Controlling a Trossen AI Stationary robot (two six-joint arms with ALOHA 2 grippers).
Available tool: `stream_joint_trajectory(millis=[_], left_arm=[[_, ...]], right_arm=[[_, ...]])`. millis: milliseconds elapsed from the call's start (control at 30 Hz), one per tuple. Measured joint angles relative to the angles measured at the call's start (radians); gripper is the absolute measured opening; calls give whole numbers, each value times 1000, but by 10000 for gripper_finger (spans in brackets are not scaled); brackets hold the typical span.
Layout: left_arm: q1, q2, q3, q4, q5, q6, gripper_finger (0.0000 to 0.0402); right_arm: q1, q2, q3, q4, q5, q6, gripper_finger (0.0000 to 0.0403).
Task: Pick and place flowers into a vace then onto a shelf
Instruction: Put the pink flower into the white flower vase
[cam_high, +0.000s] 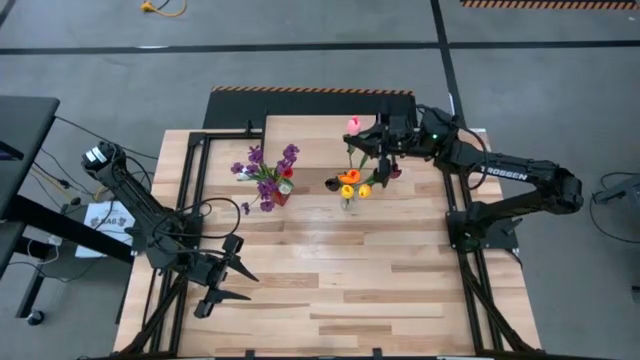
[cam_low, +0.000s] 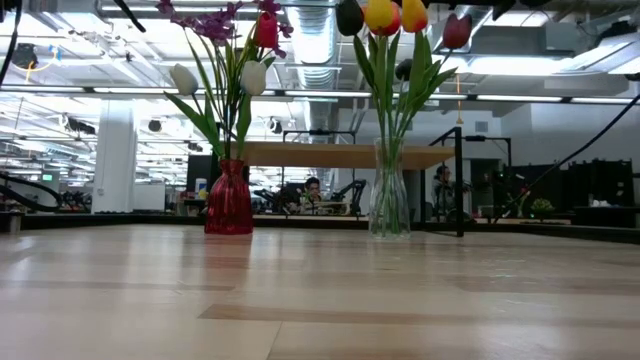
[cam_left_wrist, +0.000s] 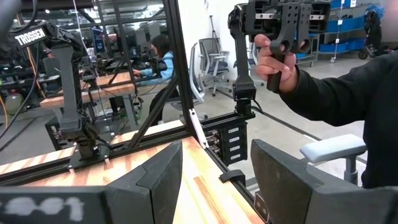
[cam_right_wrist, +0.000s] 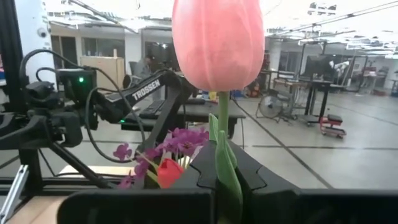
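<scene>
My right gripper (cam_right_wrist: 222, 186) is shut on a pink tulip (cam_right_wrist: 217, 43) and hangs above the table's far right part (cam_high: 372, 148), just beyond a clear vase (cam_low: 389, 205) holding yellow, orange and dark tulips (cam_high: 350, 182). A red vase (cam_low: 229, 200) to its left holds purple sprigs, a red tulip and pale tulips (cam_high: 268, 172). Both vases stand on their bases on the plank tabletop. The shelf (cam_low: 350, 155), a light board on thin black legs, stands behind them. Above the near left corner, my left gripper (cam_high: 228, 278) stands open with nothing between its fingers (cam_left_wrist: 161, 180). My right gripper pinches the pink tulip's green stem (cam_right_wrist: 222, 124) between its two fingers (cam_right_wrist: 202, 177), a short way below the bloom. The fingers reach level from the table's right and lie across the stem. The bloom stands upright above them, clear of the table; the lower stem shows below the fingers.
Black frame rails (cam_high: 190, 200) run along the table's left, right and far sides. A person's hand (cam_left_wrist: 277, 62) holds a handle just past the table's edge, in the left wrist view. Bare planks (cam_high: 340, 280) stretch across the near half.
</scene>
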Motion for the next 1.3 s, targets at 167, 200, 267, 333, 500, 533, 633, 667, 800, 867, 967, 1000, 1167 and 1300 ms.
stream_joint_trajectory(millis=[167, 200, 267, 333, 500, 533, 633, 667, 800, 867, 967, 1000, 1167, 1300], left_arm=[[0, 0, 0, 0, 2, 0, 183], [0, 0, 0, 0, 2, 0, 183], [0, 0, 0, 0, 3, 0, 183], [0, 0, 0, 0, 3, 0, 183], [0, 0, 0, 0, 6, 0, 183], [0, 0, 0, 0, 6, 0, 183], [0, 0, 0, 0, 5, 0, 183], [0, 0, 0, 0, 5, 0, 183], [0, 0, 0, 0, 5, 0, 183], [0, 0, 0, 0, 5, 0, 183], [0, 0, 0, 0, 5, 0, 183], [0, 0, 0, 0, 5, 0, 183], [0, 0, 0, 1, 5, 0, 183], [0, 0, 0, 1, 3, -6, 183]], right_arm=[[-1, 2, 0, -23, 17, -1, 0], [0, 8, 0, -22, 27, -5, 0], [6, 18, 1, -32, 28, -6, 0], [6, 29, 0, -23, 28, -7, 0], [9, 54, 1, -27, 27, 3, 0], [9, 57, 1, -22, 27, 8, 0], [8, 58, 1, -37, 28, 26, 0], [8, 58, 1, -43, 30, 28, 0], [8, 56, 1, -93, 35, 29, 13], [9, 54, 3, -117, 54, 32, 26], [9, 54, 30, -213, 68, 30, 54], [10, 54, 44, -242, 80, 30, 64], [17, 53, 112, -401, 130, 27, 114], [15, 53, 192, -607, 136, 27, 147]])
